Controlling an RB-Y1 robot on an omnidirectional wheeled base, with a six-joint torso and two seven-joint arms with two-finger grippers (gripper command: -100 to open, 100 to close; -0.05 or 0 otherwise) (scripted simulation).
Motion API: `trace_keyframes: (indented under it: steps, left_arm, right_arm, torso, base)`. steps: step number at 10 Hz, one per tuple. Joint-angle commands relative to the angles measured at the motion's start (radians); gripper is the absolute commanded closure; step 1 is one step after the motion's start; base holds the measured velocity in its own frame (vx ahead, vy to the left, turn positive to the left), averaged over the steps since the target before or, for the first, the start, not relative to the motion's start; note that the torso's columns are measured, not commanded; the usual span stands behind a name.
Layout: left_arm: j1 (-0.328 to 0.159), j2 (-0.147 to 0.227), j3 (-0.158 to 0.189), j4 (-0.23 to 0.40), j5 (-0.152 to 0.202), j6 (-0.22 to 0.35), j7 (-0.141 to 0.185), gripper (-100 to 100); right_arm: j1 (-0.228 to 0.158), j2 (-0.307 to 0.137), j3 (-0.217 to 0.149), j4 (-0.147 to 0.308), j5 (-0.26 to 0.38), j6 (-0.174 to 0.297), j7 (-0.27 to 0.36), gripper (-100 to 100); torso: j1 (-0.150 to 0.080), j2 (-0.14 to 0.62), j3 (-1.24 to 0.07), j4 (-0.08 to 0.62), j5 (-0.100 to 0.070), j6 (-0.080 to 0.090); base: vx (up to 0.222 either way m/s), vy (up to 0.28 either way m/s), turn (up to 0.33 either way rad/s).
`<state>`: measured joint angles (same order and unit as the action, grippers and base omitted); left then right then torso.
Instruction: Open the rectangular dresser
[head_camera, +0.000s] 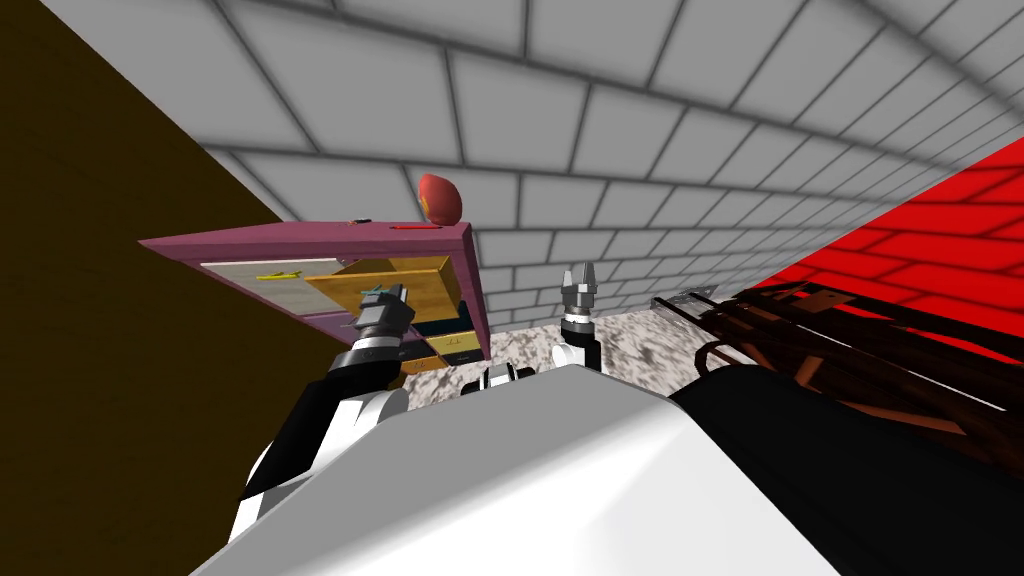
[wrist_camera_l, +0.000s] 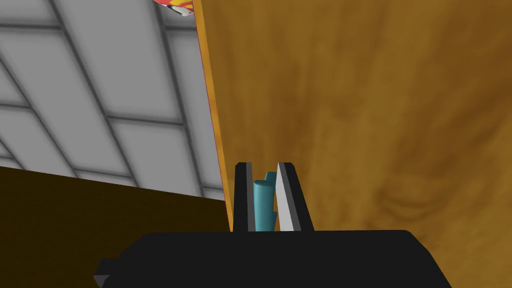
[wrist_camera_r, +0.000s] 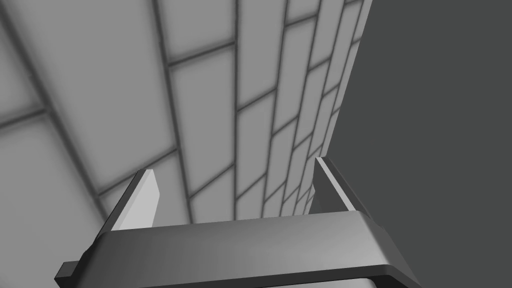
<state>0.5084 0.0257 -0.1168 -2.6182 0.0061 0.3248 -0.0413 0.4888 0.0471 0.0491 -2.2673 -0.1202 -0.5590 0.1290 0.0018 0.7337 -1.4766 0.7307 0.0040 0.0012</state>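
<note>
The dresser (head_camera: 330, 240) is seen left of centre in the head view, a purple-framed piece set with its back against the grey brick wall (head_camera: 620, 130). Its long axis is laid along that wall, and its front is turned away from the wall, towards the robot. A wood-coloured drawer front (head_camera: 400, 282) in the upper part is seen standing forward of the frame, while further wood-coloured fronts are stacked beneath it near the frame's right-hand end. A rounded red object (head_camera: 440, 197) is set on the dresser's top, near the wall. The left claw (head_camera: 385, 298) is held at the projecting front. In the left wrist view its fingers (wrist_camera_l: 287, 200) are closed on a teal handle (wrist_camera_l: 262, 202), whose bar is pressed between them just in front of the wood grain of the drawer front (wrist_camera_l: 375, 125). The right claw (head_camera: 580, 277) is raised to the right of the dresser, well apart from it, and in its wrist view the right claw (wrist_camera_r: 235, 167) is seen with its fingers spread wide and nothing between them. A dark brown slatted rack (head_camera: 850, 340) is seen further right, over the speckled floor (head_camera: 640, 350).
</note>
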Motion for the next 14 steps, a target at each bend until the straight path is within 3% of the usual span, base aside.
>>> trace_keyframes:
  steps: [1, 2, 11, 14]
  left_arm:
    - [0.01, 0.005, -0.007, 0.002, 0.002, 0.024, -0.002, 100]
    - [-0.043, -0.002, 0.004, 0.0, -0.001, 0.048, -0.004, -100]
    - [-0.271, -0.038, 0.028, 0.002, -0.022, 0.263, -0.024, -100]
    - [-0.373, -0.055, 0.04, 0.003, -0.033, 0.357, -0.034, -100]
  right_arm:
    - [0.0, 0.0, 0.0, 0.0, 0.0, 0.0, 0.0, 0]
    - [0.0, 0.0, 0.0, 0.0, 0.0, 0.0, 0.0, 0]
    - [0.0, 0.0, 0.0, 0.0, 0.0, 0.0, 0.0, 0]
    - [0.0, 0.0, 0.0, 0.0, 0.0, 0.0, 0.0, 0]
  torso:
    - [0.001, 0.001, 0.001, 0.0, 0.001, 0.0]
    - [0.001, 0.0, 0.0, -0.001, 0.001, 0.0]
    - [-0.002, 0.005, 0.001, 0.008, -0.004, -0.001]
    - [-0.002, 0.004, 0.0, 0.007, -0.004, -0.001]
  base:
    - [-0.199, 0.013, 0.011]
    - [-0.108, 0.003, 0.038]
    - [-0.013, 0.005, 0.032]
    - [-0.029, 0.007, 0.04]
